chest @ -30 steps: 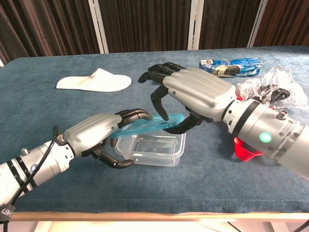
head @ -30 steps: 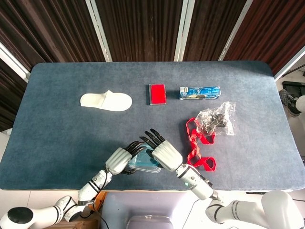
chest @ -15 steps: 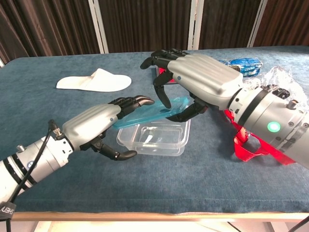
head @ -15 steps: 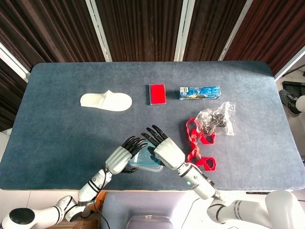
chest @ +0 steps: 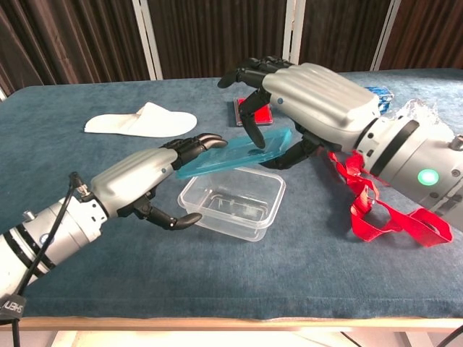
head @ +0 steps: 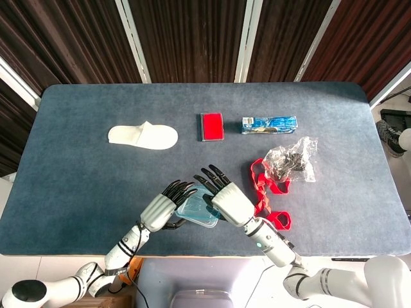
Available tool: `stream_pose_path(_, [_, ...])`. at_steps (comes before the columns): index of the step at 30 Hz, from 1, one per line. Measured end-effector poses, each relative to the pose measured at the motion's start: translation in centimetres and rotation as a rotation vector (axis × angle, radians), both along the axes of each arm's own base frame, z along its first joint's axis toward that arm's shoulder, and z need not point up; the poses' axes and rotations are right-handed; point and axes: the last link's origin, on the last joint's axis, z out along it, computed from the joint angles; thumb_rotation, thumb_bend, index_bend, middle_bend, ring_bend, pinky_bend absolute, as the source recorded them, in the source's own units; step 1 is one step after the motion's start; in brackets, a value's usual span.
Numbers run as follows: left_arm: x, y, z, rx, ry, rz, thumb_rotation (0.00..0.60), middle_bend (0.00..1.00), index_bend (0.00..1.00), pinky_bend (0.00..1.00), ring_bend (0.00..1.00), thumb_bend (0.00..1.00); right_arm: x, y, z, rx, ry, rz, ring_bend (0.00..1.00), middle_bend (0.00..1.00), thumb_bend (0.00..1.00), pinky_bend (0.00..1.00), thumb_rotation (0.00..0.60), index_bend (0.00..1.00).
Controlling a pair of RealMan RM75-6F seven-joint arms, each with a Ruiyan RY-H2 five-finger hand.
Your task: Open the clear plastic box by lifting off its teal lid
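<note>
The clear plastic box (chest: 233,204) stands open on the blue table near its front edge. Above it the teal lid (chest: 233,153) hangs tilted, its right end higher. My right hand (chest: 312,101) pinches that right end between fingers and thumb. My left hand (chest: 143,179) is at the box's left end: its fingertips lie on the lid's low left edge, and its thumb curls against the box's left wall. In the head view the lid (head: 194,208) shows between the left hand (head: 160,212) and the right hand (head: 230,201), covering most of the box.
A red strap (head: 266,192) lies just right of the box, with a crumpled plastic bag (head: 292,159) behind it. Farther back are a white slipper (head: 142,136), a red flat case (head: 212,126) and a blue packet (head: 268,124). The table's front edge (chest: 239,316) is close.
The right hand has raised the lid's right end higher off the box. Both hands and the box have shifted a little away from the front edge.
</note>
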Motion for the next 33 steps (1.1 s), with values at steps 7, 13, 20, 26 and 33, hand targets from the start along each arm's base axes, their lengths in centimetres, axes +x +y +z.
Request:
stream_pose_path(7, [-1.6,0.7,3.0,0.102,0.031,-0.006,0.6,0.0,0.0,0.0,0.0,0.3,-1.5,-0.4,2.6,-0.07,0.02,0.017,0.08,0.25,0.77,0.0,0.6,0.79])
stream_pose_path(13, [-4.6,0.7,7.4,0.206,0.076,0.04,0.6,0.0,0.0,0.0,0.0,0.31,-4.7,-0.9,5.6,-0.136,0.076,-0.012,0.09,0.25,0.77,0.0,0.6,0.79])
stream_pose_path(20, [-8.1,-1.9,11.1,0.262,0.103,0.12,0.6,0.0,0.0,0.0,0.0,0.32,-9.9,-1.1,6.7,-0.177,0.195,-0.067,0.09,0.25,0.77,0.0,0.6,0.79])
stream_pose_path(26, [-9.7,-3.9,11.9,0.293,0.099,0.133,0.6,0.0,0.0,0.0,0.0,0.32,-14.1,-1.6,6.1,-0.16,0.269,-0.151,0.09,0.25,0.77,0.0,0.6,0.79])
stream_pose_path(33, [-10.6,-4.3,12.3,0.302,0.105,0.158,0.6,0.0,0.0,0.0,0.0,0.32,-15.5,-1.5,3.5,-0.113,0.322,-0.182,0.07,0.22,0.58,0.0,0.6,0.4])
